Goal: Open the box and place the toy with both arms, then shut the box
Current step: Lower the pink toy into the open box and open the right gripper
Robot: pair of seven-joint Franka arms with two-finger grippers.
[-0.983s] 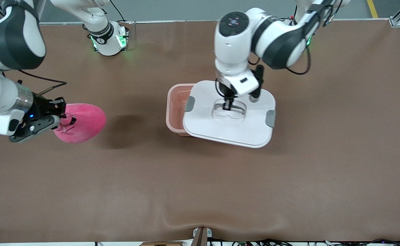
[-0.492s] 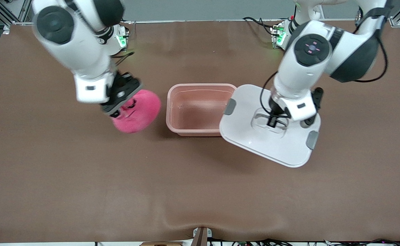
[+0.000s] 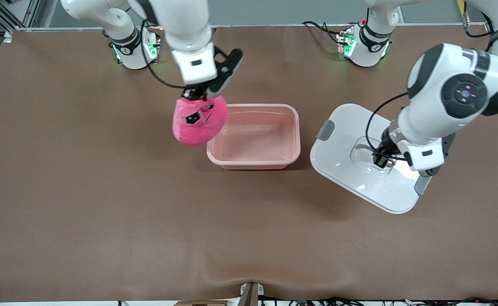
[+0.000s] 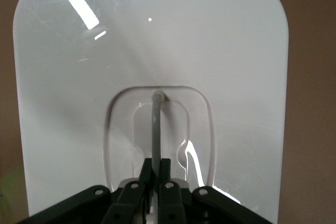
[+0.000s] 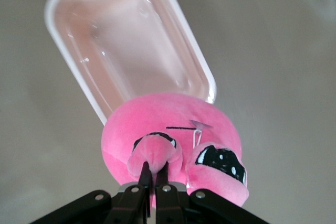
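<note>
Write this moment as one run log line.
box open | left gripper holds lid by handle | right gripper holds toy over box edge

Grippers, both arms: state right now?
Left gripper: shut on the lid handle.
Right gripper: shut on the toy, over the box rim.

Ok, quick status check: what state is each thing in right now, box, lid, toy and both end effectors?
box: open, upright on the table, nothing in it.
lid: off the box, held by its centre handle, toward the left arm's end of the table.
toy: hanging in the air by one ear, over the box's rim, not yet inside.
left end effector: shut on the lid's handle.
right end effector: shut on the toy's ear.
</note>
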